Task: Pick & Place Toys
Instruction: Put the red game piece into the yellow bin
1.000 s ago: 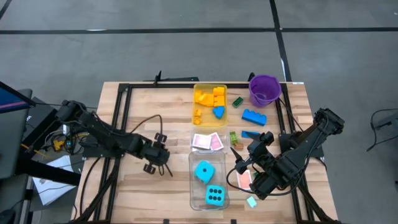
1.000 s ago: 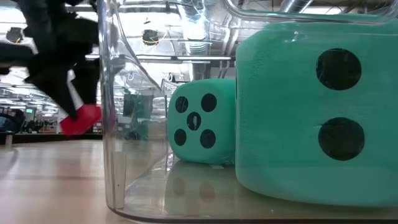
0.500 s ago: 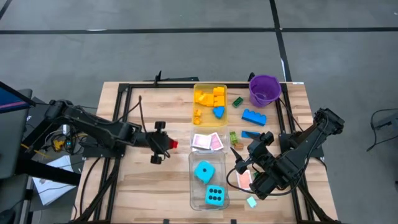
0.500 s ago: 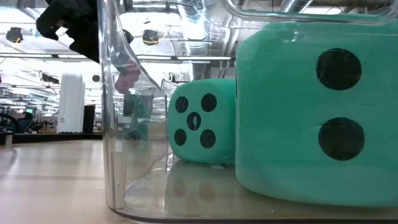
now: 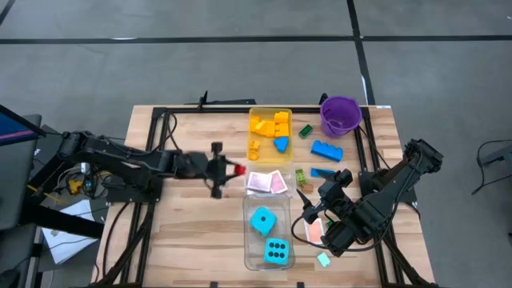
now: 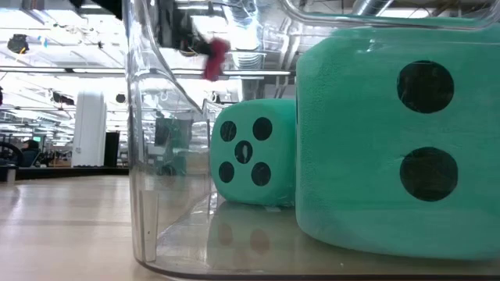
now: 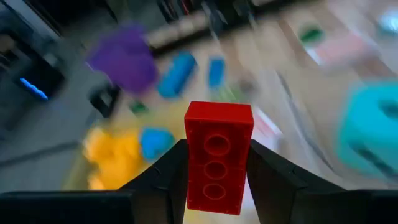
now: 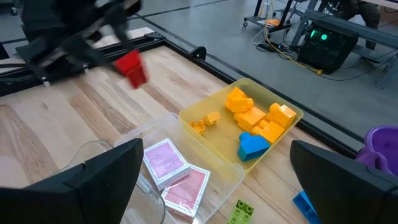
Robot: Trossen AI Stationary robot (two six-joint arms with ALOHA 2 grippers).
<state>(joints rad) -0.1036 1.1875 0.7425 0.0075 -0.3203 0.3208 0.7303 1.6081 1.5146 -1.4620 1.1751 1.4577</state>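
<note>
Left gripper (image 5: 230,169) hung above the wooden table (image 5: 184,240), just left of the pink-backed playing cards (image 5: 266,182), jaws clamped on a small red plastic brick (image 7: 218,157). The brick stood upright between the dark fingers (image 7: 163,176), hollow underside facing the wrist camera, clear of the table. From the right wrist camera it showed as a red block (image 8: 132,68) in the air beside the yellow-tinted rectangular tray (image 8: 281,130).

That tray held yellow and orange plastic bricks (image 5: 270,125) and one blue piece (image 5: 281,145). A clear rectangular tray (image 5: 248,210) nearer the front edge held two cyan black-dotted dice (image 5: 263,220), one behind the other (image 6: 254,151).

A purple bucket (image 5: 340,116) stood at the far right corner; a long blue brick (image 5: 326,150) and small green brick (image 5: 306,130) lay near it.

Right gripper (image 5: 308,210) waited high over the table's right side, jaws spread wide, holding nothing.
</note>
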